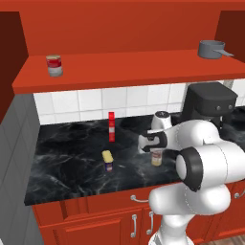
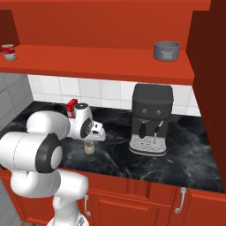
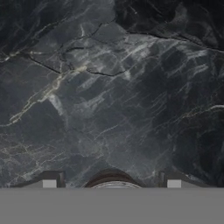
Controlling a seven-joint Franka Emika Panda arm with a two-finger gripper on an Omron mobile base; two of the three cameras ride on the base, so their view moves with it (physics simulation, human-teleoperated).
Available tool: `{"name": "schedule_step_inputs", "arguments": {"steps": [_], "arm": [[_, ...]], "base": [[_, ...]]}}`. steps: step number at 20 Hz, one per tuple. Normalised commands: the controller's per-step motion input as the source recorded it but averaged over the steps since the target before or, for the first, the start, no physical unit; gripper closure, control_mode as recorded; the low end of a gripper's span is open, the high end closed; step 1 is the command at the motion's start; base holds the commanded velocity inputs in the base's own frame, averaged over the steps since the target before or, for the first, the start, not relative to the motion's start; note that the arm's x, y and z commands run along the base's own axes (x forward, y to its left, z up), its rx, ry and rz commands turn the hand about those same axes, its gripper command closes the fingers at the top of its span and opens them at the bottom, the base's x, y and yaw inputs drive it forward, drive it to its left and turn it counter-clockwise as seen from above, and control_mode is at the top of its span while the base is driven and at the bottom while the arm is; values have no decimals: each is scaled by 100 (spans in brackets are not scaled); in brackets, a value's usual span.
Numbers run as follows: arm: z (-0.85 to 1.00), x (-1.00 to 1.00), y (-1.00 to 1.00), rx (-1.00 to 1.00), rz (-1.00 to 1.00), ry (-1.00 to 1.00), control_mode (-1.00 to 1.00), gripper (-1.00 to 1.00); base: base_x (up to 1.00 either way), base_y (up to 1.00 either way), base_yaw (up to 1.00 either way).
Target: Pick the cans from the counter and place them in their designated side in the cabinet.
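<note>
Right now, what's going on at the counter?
The arm has its tool down over the round can on the black counter, fingertips either side of its rim; a firm grip can't be confirmed. The rectangular blue tin lies untouched further along. On the cabinet shelf stand a red-and-white can and a grey pot.

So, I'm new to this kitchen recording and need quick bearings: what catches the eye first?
The big white arm bends low over the black marble counter, its gripper set around a round red-and-cream can. Left of it lie a dark blue rectangular tin and a tall red-and-white box. A black coffee machine stands to the right, under the red cabinet shelf.
</note>
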Motion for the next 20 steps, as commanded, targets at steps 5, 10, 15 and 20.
{"name": "schedule_step_inputs", "arguments": {"steps": [5,10,15,20], "arm": [[-8,0,0,0,0,0,-100,100],[-6,-1,0,0,0,0,-100,100],[-2,0,0,1,0,0,-100,100],[6,-12,0,0,3,-3,-100,100]], "base": [[0,0,0],[0,0,0],[0,0,0],[0,0,0]]}}
